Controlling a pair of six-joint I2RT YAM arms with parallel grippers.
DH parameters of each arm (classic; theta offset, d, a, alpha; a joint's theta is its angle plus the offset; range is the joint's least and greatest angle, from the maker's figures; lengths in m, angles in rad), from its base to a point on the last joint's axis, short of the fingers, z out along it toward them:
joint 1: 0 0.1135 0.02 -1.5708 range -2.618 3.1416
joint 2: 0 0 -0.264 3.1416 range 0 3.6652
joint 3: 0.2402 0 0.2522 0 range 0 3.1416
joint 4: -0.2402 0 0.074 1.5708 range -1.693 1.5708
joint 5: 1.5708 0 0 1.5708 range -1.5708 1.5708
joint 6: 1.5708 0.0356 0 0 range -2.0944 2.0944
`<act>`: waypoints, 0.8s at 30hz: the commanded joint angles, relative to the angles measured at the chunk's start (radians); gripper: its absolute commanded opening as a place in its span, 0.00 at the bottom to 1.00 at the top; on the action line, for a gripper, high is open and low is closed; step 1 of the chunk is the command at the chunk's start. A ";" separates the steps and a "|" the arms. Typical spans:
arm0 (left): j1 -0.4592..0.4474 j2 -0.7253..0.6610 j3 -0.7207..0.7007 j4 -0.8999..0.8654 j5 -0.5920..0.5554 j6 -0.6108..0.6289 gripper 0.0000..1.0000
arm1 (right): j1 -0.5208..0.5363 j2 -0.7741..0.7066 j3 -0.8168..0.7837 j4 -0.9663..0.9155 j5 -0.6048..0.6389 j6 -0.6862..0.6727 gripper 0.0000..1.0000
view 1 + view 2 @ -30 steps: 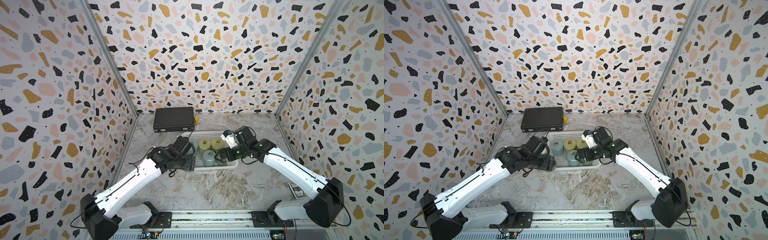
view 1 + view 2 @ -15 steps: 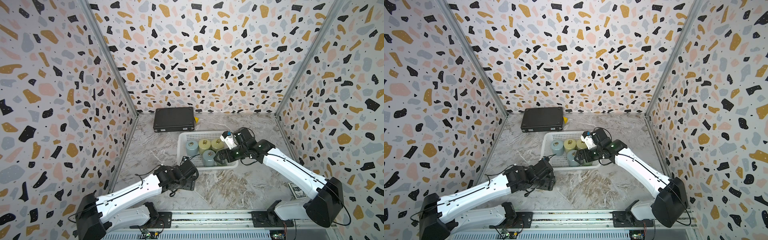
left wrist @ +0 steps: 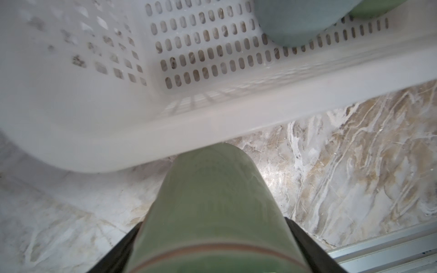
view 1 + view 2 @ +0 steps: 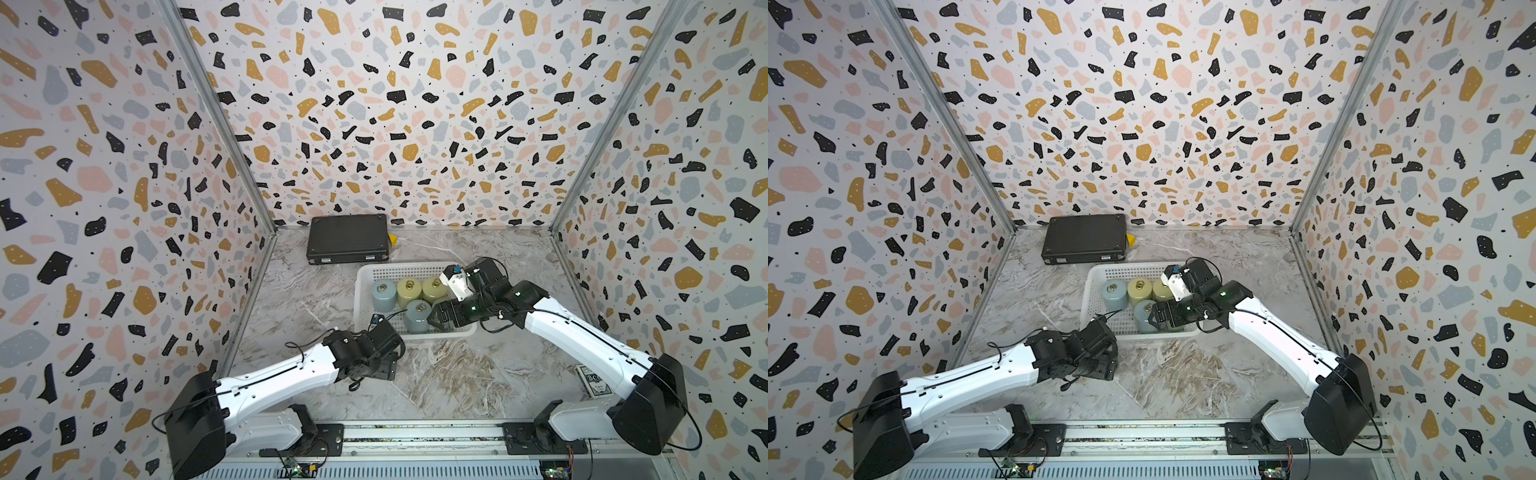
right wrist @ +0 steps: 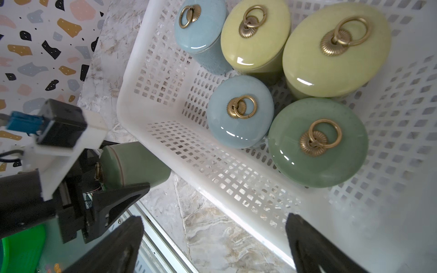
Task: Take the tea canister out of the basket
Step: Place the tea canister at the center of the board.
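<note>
Left gripper (image 3: 212,238): my jaws are clamped on the green tea canister (image 3: 212,189), which is roughly upright.
Canister: outside the basket (image 3: 212,123), whose rim lies just ahead of this gripper.
Right gripper (image 5: 214,219): spread wide, empty, above the basket's corner.
Remaining: setting the canister down, I judge.

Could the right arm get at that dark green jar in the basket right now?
Probably yes. The right end effector hangs open over the dark green tea canister, upright in the basket with nothing above its lid. The blue canister close beside it might crowd the grip.
</note>
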 commanded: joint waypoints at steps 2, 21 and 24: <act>-0.006 0.029 0.004 0.036 0.021 0.016 0.81 | 0.006 -0.023 0.010 -0.023 0.008 -0.004 0.99; -0.005 0.113 0.010 0.053 0.015 0.064 0.95 | 0.006 -0.004 0.014 -0.020 0.011 0.000 0.99; -0.005 0.104 0.027 0.033 0.011 0.065 1.00 | 0.006 -0.004 0.013 -0.021 0.011 0.000 0.99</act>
